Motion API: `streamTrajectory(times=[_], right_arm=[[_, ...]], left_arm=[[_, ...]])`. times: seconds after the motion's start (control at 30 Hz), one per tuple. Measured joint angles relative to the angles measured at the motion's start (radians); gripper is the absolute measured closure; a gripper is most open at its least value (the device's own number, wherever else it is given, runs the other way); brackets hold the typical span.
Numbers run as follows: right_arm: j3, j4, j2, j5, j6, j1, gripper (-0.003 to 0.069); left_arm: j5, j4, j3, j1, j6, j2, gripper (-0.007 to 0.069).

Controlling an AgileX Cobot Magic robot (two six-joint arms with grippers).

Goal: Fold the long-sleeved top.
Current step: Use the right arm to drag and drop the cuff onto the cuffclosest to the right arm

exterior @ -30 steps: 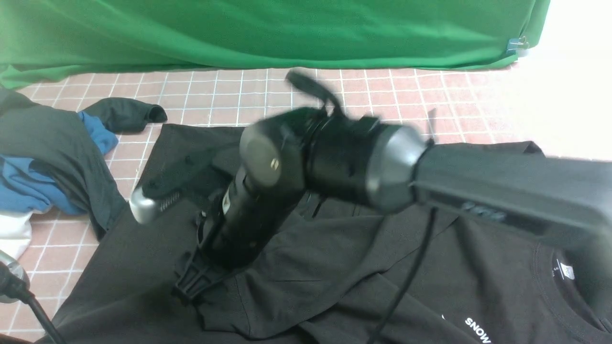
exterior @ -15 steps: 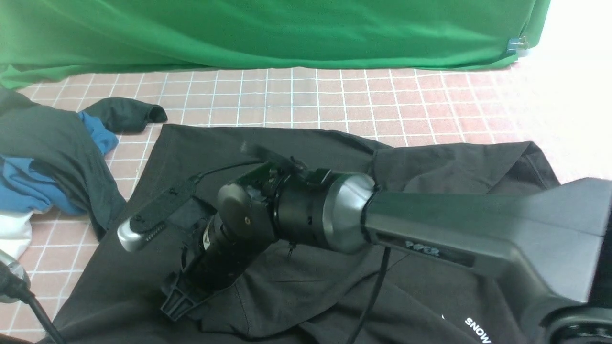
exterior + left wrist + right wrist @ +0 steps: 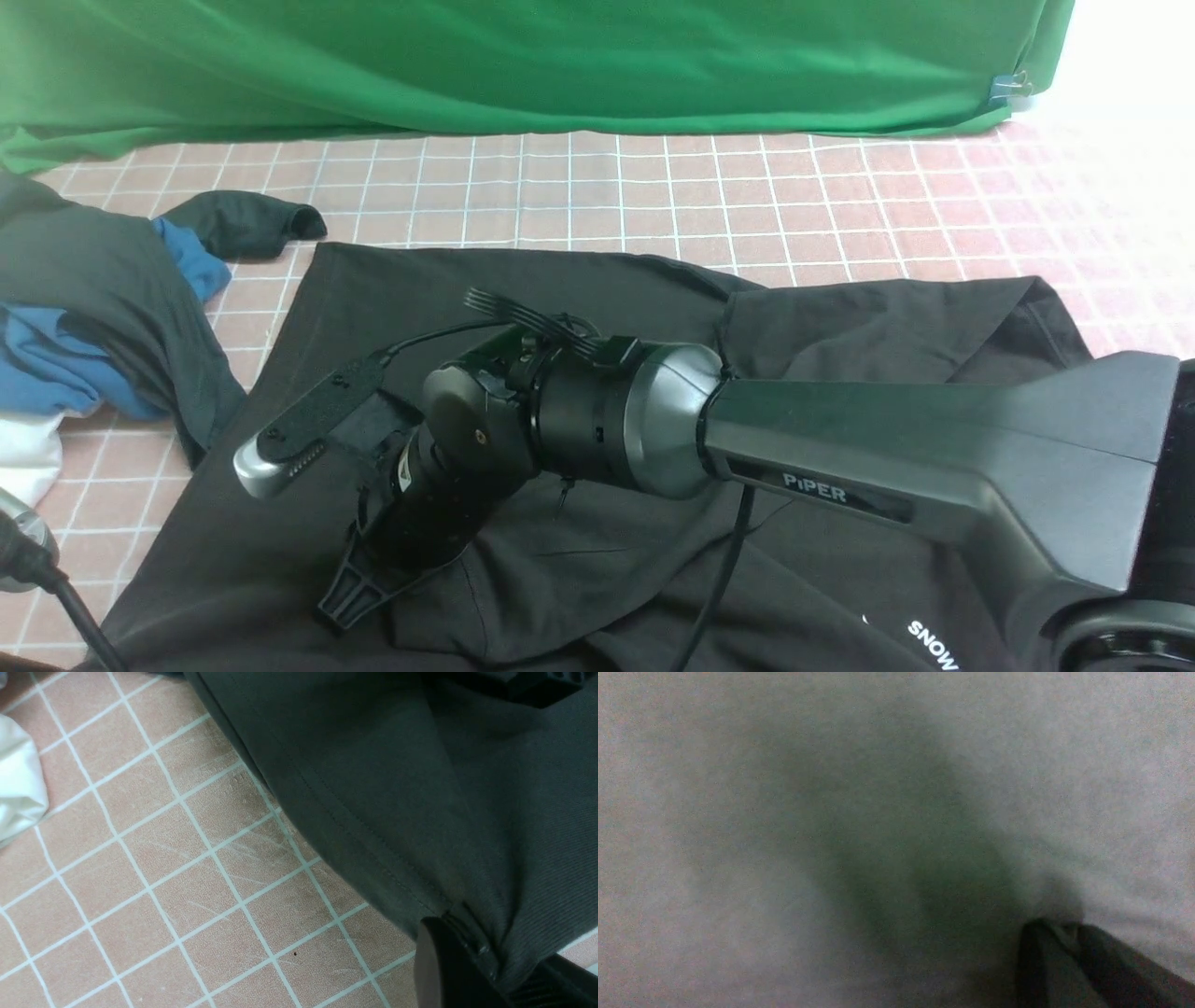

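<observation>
Noting left claw (image 3: pixel 486 961) clamped on hem of long-sleeved top (image 3: pixel 392 280), spread across tiled desk (image 3: pixel 653 187). Right claw (image 3: pixel 347 590) nearly shut, buried in a mid-cloth fold. Likely risks: catching one layer only, or snagging hanging cable (image 3: pixel 738 532), dragging wrinkles rightward instead of folding.

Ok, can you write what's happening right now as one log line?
step: fold large black long-sleeved knit top | right gripper: tip down on the top, jaws nearly shut | left gripper: shut on the top's hem
</observation>
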Motion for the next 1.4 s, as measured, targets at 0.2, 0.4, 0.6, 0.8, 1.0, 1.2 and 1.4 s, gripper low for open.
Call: streamTrajectory(times=[0.2, 0.4, 0.6, 0.8, 1.0, 1.2, 1.4], right_arm=[[-0.039, 0.001, -0.087, 0.012, -0.003, 0.000, 0.0580], [-0.063, 0.015, -0.117, 0.013, -0.005, 0.011, 0.0580], [-0.063, 0.016, -0.116, 0.019, -0.006, 0.028, 0.0580], [-0.063, 0.022, -0.116, 0.019, -0.002, 0.034, 0.0571], [-0.061, 0.024, -0.116, 0.024, 0.001, 0.035, 0.0298], [-0.060, -0.033, -0.165, 0.143, 0.007, 0.036, 0.0120], [-0.059, -0.289, -0.288, 0.312, 0.091, 0.036, 0.0393]], left_arm=[[0.000, -0.003, 0.000, 0.000, 0.000, 0.000, 0.0575], [0.000, -0.006, 0.000, 0.000, 0.004, 0.000, 0.0575], [0.000, -0.006, 0.000, 0.000, 0.004, 0.000, 0.0575], [0.000, -0.006, 0.000, 0.000, 0.004, 0.000, 0.0575], [0.000, -0.006, 0.000, 0.000, 0.004, 0.000, 0.0575], [0.000, -0.006, 0.000, 0.000, 0.004, 0.000, 0.0575], [0.000, -0.006, 0.000, 0.000, 0.004, 0.000, 0.0575]])
